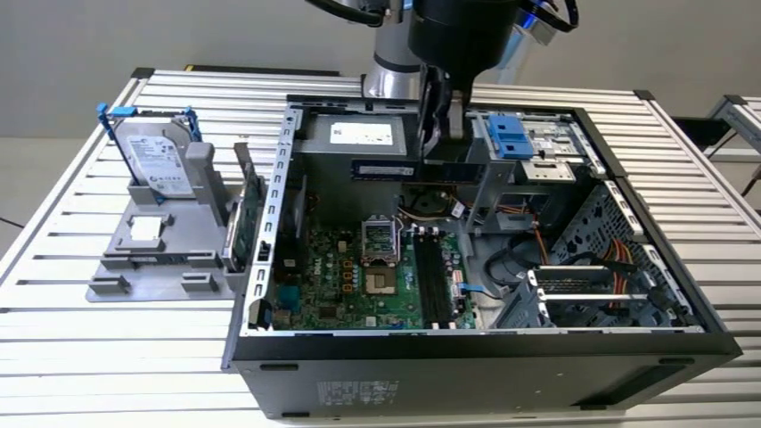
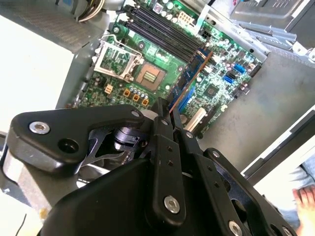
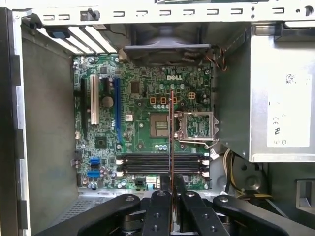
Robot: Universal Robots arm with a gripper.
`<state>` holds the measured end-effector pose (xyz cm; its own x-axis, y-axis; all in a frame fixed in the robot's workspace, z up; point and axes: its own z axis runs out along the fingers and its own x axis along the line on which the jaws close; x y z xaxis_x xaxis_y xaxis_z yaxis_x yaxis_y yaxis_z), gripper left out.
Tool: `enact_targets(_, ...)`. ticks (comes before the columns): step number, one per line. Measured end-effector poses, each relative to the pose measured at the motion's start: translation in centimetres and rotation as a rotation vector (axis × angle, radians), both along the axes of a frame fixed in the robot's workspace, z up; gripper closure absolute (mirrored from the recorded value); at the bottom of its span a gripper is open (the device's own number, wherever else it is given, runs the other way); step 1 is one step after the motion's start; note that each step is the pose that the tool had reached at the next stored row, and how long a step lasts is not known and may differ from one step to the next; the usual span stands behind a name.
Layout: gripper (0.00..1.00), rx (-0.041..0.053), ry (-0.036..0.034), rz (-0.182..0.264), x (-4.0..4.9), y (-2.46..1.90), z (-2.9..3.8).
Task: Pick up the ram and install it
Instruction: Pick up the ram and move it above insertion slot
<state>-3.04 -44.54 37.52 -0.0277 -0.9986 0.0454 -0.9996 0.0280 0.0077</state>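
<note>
The slatted counter (image 1: 71, 357) carries an open computer case (image 1: 476, 374) under the claw (image 1: 450, 152), and a grey rack (image 1: 155, 259) beside the case, to the claw's exterior-view left.

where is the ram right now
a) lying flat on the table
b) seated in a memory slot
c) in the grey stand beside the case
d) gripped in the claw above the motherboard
d: in the first wrist view the ram stands edge-on in the shut claw, above the motherboard and clear of the memory slots.
</note>
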Motion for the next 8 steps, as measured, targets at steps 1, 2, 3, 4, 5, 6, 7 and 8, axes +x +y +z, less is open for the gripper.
enact_targets(1, 1.0, -0.0001, 0.0, -0.003, 0.09, 0.02, 0.0)
enact_targets(2, 1.0, -0.0001, 0.0, -0.005, 0.18, 0.03, 0.0)
enact_targets(3, 1.0, 0.0, 0.0, -0.008, 0.26, 0.04, 0.0)
enact_targets(4, 1.0, -0.0001, 0.0, -0.011, 0.35, 0.06, 0.0)
enact_targets(5, 1.0, 0.0, 0.0, -0.014, 0.42, 0.08, 0.0)
enact_targets(6, 1.0, 0.0, 0.0, -0.016, 0.5, 0.1, 0.0)
enact_targets(7, 1.0, 0.0, 0.0, -0.018, 0.58, 0.12, 0.0)
enact_targets(8, 1.0, 0.0, 0.0, -0.02, 0.66, 0.14, 0.0)
